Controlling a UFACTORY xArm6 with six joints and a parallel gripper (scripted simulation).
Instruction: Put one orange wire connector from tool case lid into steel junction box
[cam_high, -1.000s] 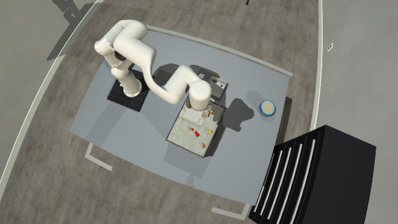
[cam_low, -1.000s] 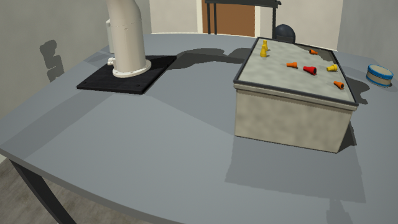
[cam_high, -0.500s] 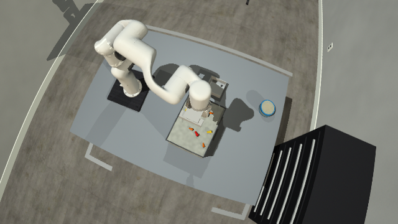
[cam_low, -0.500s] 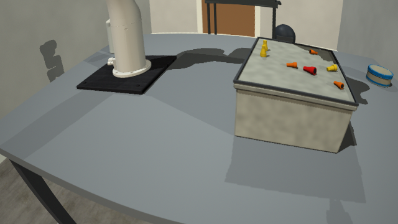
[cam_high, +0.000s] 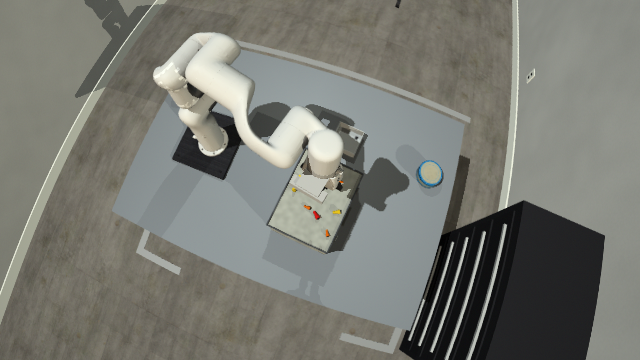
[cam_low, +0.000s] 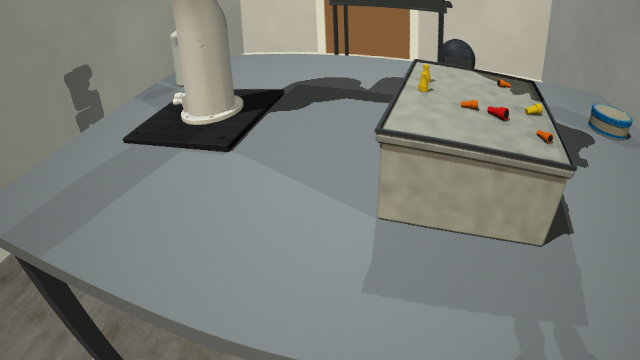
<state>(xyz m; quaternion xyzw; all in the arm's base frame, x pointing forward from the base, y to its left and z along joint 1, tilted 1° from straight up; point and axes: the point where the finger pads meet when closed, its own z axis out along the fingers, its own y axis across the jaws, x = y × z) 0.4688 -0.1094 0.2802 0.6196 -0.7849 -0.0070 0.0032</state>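
Note:
The tool case's lid (cam_high: 314, 210) (cam_low: 472, 117) carries three orange wire connectors (cam_low: 469, 104) (cam_low: 545, 136) (cam_low: 504, 83), lying loose among red (cam_low: 498, 112) and yellow ones (cam_low: 424, 79). The steel junction box (cam_high: 351, 140) stands just behind the case. My gripper (cam_high: 334, 186) hangs over the lid's far end, mostly hidden under the white wrist. Its fingers are nearly closed with nothing between them. An orange connector (cam_high: 341, 183) lies right beside it on the lid. The gripper is out of frame in the exterior view.
A blue-rimmed round tin (cam_high: 430, 173) (cam_low: 610, 120) sits on the table right of the case. A black drawer cabinet (cam_high: 505, 285) stands off the table's right corner. The arm's base (cam_low: 205, 107) stands on a black plate at the left.

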